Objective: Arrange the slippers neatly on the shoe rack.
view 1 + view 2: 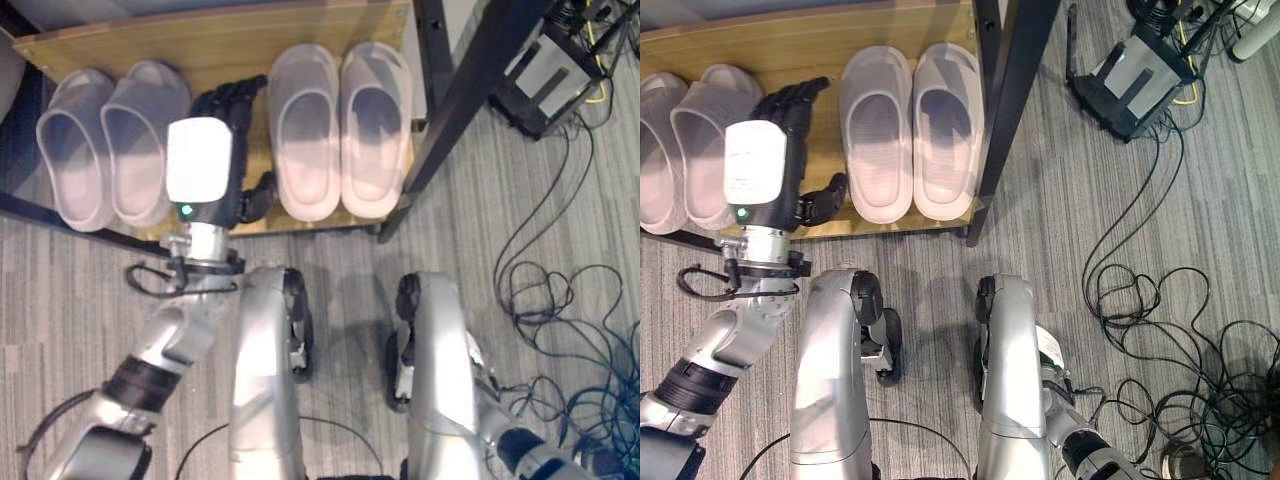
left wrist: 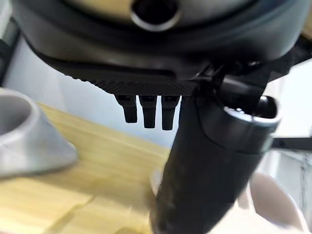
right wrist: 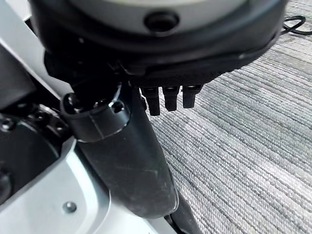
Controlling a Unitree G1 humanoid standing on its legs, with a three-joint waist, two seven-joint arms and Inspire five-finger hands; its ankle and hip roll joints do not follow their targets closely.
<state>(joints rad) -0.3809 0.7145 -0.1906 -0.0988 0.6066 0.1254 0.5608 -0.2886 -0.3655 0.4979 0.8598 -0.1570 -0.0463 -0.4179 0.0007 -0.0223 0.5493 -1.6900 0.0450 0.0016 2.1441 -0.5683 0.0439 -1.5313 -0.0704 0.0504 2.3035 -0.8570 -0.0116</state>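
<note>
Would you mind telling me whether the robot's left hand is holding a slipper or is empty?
Empty and open: the left hand hovers over the bare shoe rack between the two slipper pairs, fingers extended, gripping nothing.

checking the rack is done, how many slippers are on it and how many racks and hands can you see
pale slippers: 4, at, in two pairs
wooden shoe rack: 1
robot hands: 2, left hand open between the pairs, right hand over the carpet
total: 7

Leftmost slipper (image 1: 652, 150) cut off at edge
</note>
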